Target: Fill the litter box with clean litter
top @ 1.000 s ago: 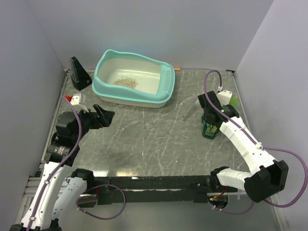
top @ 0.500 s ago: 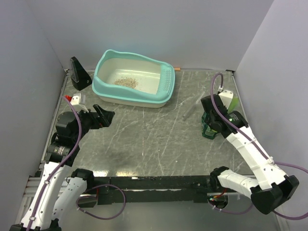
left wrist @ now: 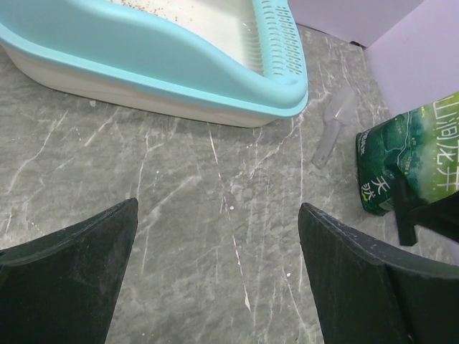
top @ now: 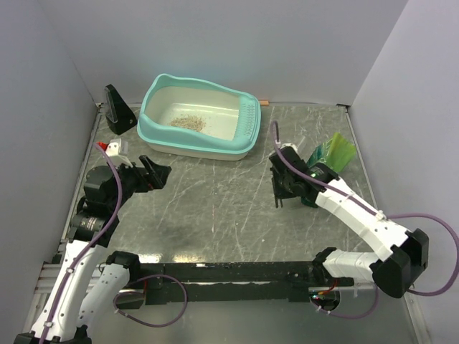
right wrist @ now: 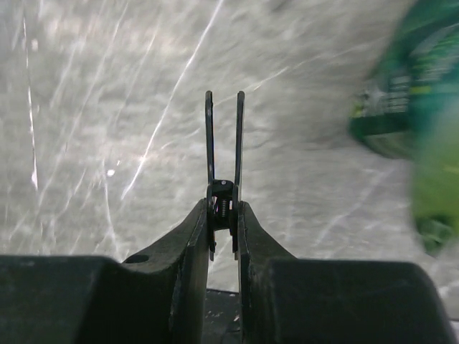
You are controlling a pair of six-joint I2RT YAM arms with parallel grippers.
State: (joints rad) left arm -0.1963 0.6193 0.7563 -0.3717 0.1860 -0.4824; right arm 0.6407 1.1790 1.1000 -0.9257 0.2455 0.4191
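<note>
The litter box [top: 153,132], turquoise-rimmed with a cream inside, stands at the back left and holds a small patch of clean litter [top: 188,122]. In the left wrist view its rim [left wrist: 179,68] runs across the top. The green printed pouch [top: 330,156] stands at the right, also in the left wrist view [left wrist: 409,154] and blurred in the right wrist view [right wrist: 412,86]. My right gripper [top: 279,188] is left of the pouch, shut [right wrist: 223,208] on a thin black clip [right wrist: 223,140] above the table. My left gripper [top: 159,172] is open and empty [left wrist: 219,272].
A translucent scoop [left wrist: 333,132] lies between the litter box and the pouch. A black wedge-shaped object [top: 118,109] stands at the back left by the wall. A small brown piece [top: 264,102] lies by the back wall. Walls close in on three sides.
My right gripper has swung left, away from the pouch, with the black clip in it. The pouch's top now stands free. The left arm has not moved.
</note>
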